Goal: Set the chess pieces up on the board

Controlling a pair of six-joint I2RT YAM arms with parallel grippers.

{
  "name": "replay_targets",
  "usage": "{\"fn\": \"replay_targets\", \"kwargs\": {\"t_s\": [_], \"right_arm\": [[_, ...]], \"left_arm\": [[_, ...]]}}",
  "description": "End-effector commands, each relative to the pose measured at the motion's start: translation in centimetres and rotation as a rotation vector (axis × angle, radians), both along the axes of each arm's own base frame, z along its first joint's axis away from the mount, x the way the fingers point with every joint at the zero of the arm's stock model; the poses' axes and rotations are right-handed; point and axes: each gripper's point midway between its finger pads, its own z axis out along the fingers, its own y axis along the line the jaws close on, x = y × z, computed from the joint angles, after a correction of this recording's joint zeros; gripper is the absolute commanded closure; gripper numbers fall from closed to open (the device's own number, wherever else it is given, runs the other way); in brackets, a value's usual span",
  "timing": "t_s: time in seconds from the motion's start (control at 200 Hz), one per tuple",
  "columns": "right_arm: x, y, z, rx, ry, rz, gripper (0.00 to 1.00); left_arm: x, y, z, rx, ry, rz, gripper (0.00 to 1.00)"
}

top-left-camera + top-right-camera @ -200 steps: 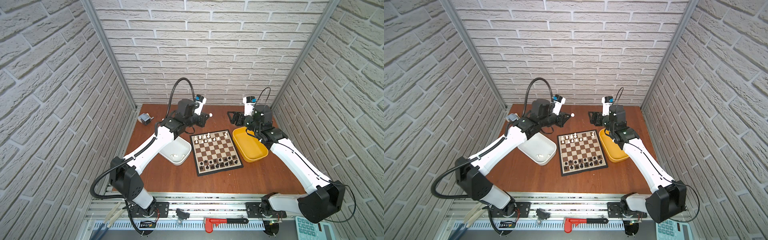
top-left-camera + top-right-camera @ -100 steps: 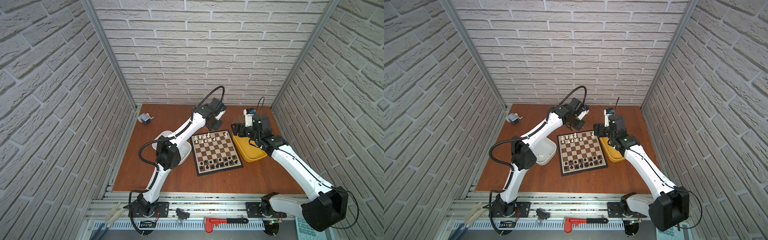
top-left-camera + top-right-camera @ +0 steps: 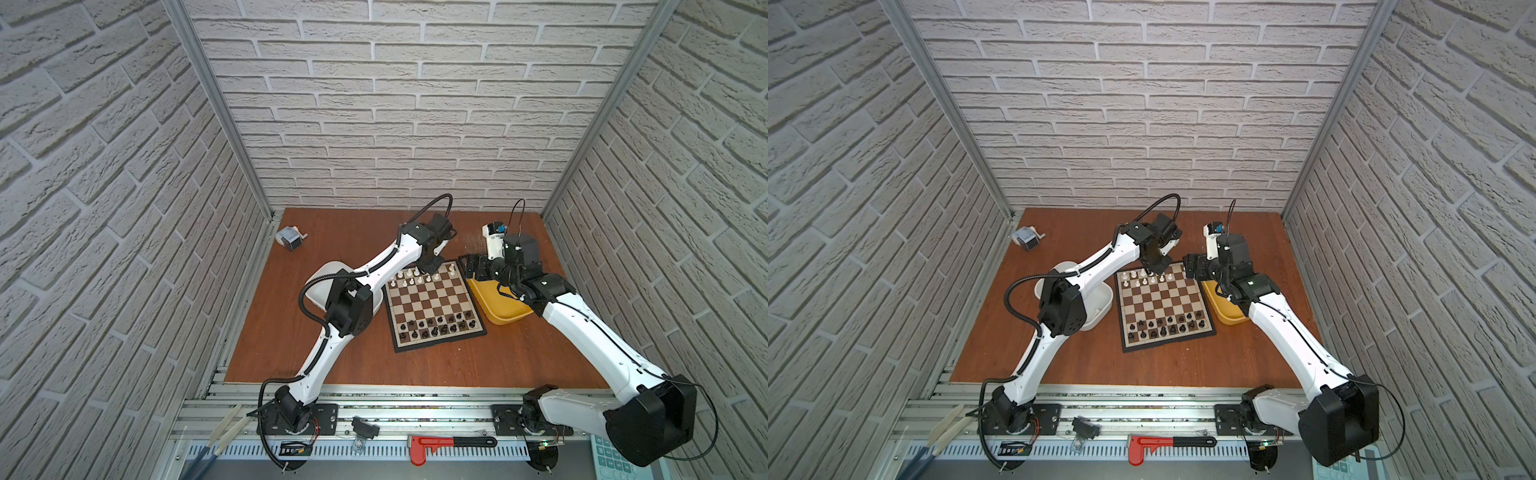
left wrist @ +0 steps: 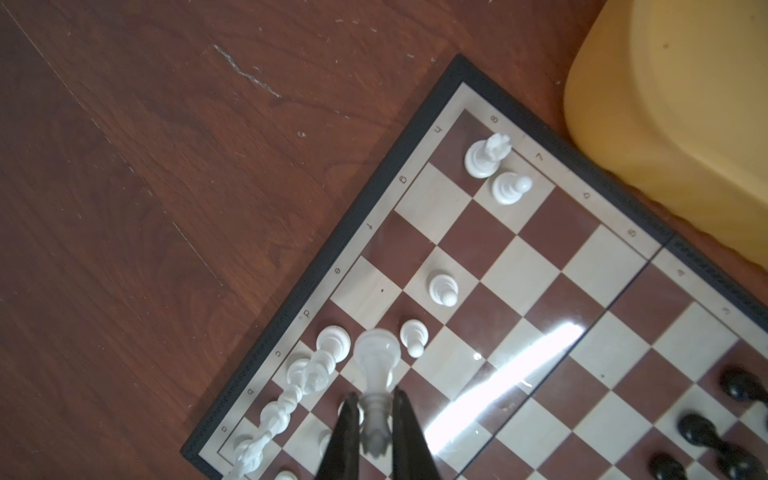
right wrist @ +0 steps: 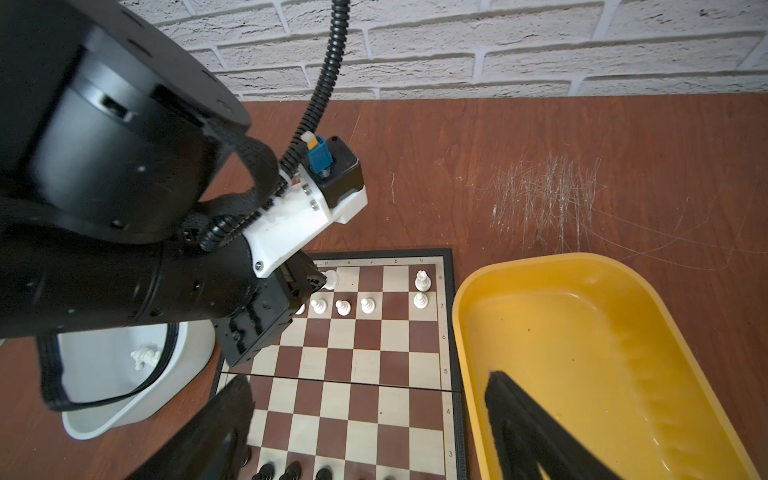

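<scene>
**Left arm out over the white rows, tall piece in the jaws**

Change over the last second: my left arm (image 3: 386,259) has come down, mostly straight, to the far edge of the board (image 3: 432,299). My right jaws have spread wider and moved in beside the board's far right corner.

Task thing: the left jaws are clamped on the head of a tall white piece (image 4: 376,365). Its round base points down at the far rows, between a standing back-rank piece (image 4: 332,338) and a pawn (image 4: 413,336). I cannot tell whether the base touches the board.

Right jaws: wide apart, nothing between them, hovering over the board's edge and the yellow tub.

Step in hand, as I judge it: seating a white back-rank piece.
- White is only partly set. A rook (image 4: 484,156) stands in the corner, and some back-rank squares beside it are bare.
- The black pieces (image 3: 436,328) stand in the two near rows.

Next move, my estimate: lower straight onto the bare square beside the standing neighbour, let go, and lift straight up. The neighbours sit close, so any sideways drift could topple them.

Containers:
- The white tub (image 5: 104,432), left of the board, holds at least one white piece (image 5: 145,357) lying on its side. My arm hides the rest.
- The yellow tub (image 5: 582,266), just beside the board's right edge, looks empty where it shows.
</scene>
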Motion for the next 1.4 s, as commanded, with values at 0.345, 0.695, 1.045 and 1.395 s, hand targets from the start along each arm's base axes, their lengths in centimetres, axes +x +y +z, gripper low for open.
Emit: {"fn": "replay_targets", "kwargs": {"t_s": [0.345,0.695,1.045,1.395], "right_arm": [[-0.7,0.9,0.3,0.026,-0.015,0.057,0.12],[-0.6,1.0,0.4,0.025,-0.018,0.063,0.13],[-0.7,1.2,0.4,0.03,-0.017,0.072,0.14],[-0.7,1.4,0.6,0.037,-0.019,0.081,0.14]], "left_arm": [[1.3,-0.6,-3.5,0.021,-0.013,0.037,1.0],[1.3,-0.2,-3.9,0.044,-0.009,0.044,1.0],[1.3,-0.2,-3.9,0.043,-0.008,0.048,0.96],[1.6,-0.4,-3.1,0.026,-0.026,0.051,0.82]]}}
